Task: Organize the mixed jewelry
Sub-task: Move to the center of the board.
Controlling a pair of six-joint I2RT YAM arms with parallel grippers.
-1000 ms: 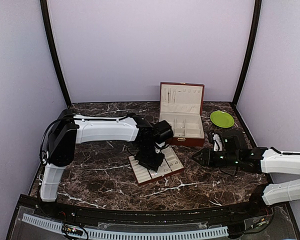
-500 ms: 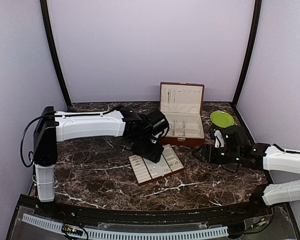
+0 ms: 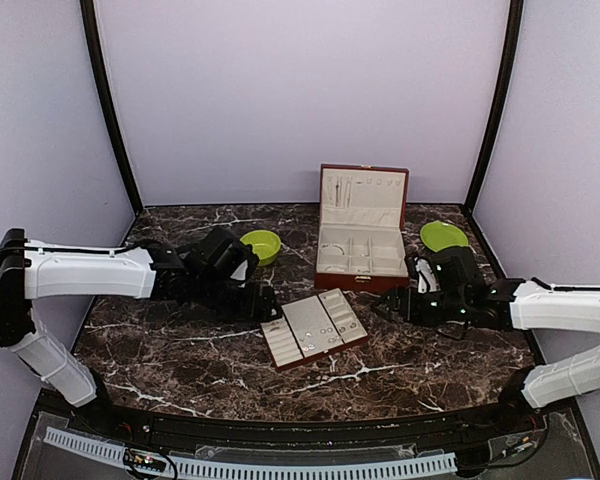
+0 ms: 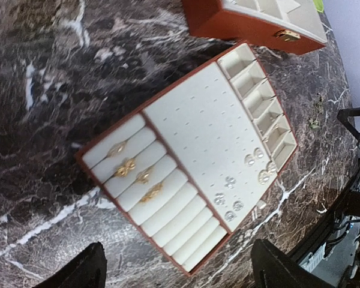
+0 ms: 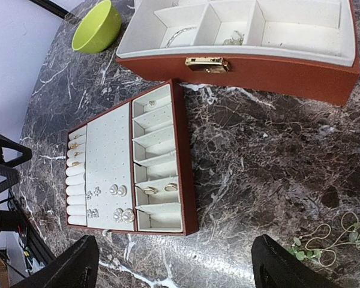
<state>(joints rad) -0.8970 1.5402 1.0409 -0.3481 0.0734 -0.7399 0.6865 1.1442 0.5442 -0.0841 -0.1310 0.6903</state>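
Cream tray (image 4: pixel 192 120): seen just ahead of both grippers, rings (image 4: pixel 135 168) and studs (image 4: pixel 252 165) seated.
Left gripper (image 4: pixel 177 264): spread wide, empty.
Right gripper (image 5: pixel 177 258): spread wide, empty.
Loose chain (image 5: pixel 333 240): just beside the right gripper; best pinched low, at its bunch.

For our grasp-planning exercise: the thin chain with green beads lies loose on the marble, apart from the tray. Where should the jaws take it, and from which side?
Probably at the green-bead cluster, straight down from above with the right gripper. The thin chain lies flat in slack loops on the table, offering no edge from any side; the beads look like its bulkiest part.
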